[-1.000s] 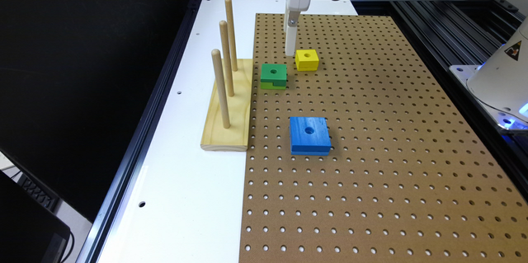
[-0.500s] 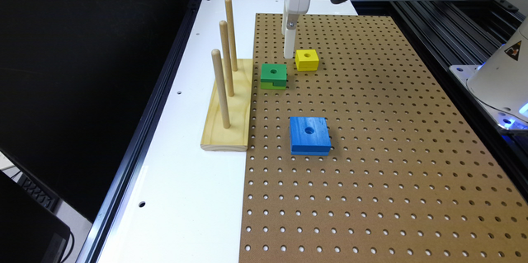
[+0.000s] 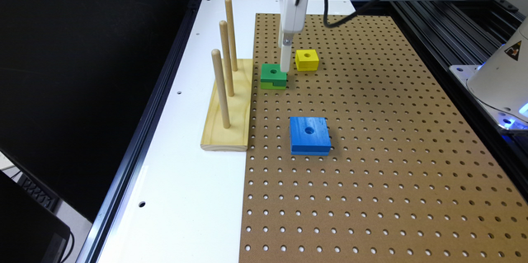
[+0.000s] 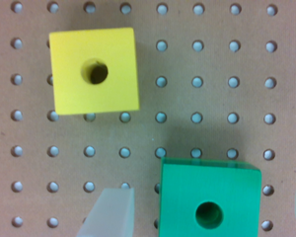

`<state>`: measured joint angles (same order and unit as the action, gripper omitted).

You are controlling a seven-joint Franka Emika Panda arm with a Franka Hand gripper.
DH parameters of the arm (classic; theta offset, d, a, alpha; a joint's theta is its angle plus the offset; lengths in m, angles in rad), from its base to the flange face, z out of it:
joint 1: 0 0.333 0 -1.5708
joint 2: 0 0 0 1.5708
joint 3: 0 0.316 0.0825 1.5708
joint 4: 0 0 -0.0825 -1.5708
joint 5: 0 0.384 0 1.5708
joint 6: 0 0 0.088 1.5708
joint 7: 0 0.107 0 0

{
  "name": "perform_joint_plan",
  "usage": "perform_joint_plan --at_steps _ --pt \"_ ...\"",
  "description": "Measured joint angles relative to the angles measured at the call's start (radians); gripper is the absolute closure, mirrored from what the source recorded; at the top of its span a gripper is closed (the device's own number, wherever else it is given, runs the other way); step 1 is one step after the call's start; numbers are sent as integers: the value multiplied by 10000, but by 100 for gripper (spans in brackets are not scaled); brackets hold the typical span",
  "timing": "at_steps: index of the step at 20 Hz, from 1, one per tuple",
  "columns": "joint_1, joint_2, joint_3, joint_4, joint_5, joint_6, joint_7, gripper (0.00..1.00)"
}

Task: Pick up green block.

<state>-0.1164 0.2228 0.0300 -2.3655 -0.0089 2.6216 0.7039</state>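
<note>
Pincer (spread wide) straddles green block.

Matt green block, wood pegs

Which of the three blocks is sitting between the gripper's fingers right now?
The green block. In the wrist view it lies between the two fingers of the open gripper; the yellow block lies off to the side, the blue block out of view.

Brown pegboard counter seen from above, green block with round centre hole sitting between the two pale fingers of the tool — spread wide, clear of it — yellow block apart, just beyond one finger
</note>
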Motion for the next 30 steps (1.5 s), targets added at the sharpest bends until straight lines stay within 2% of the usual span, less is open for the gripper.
perform_joint_plan --at_steps 10,18,25,30 --pt "0 100 8 207 0 0 0 0" --pt "-1 654 8 527 0 79 0 0" --pt "-1 746 8 532 0 95 0 0" --pt "-2 1390 8 553 0 734 0 0"
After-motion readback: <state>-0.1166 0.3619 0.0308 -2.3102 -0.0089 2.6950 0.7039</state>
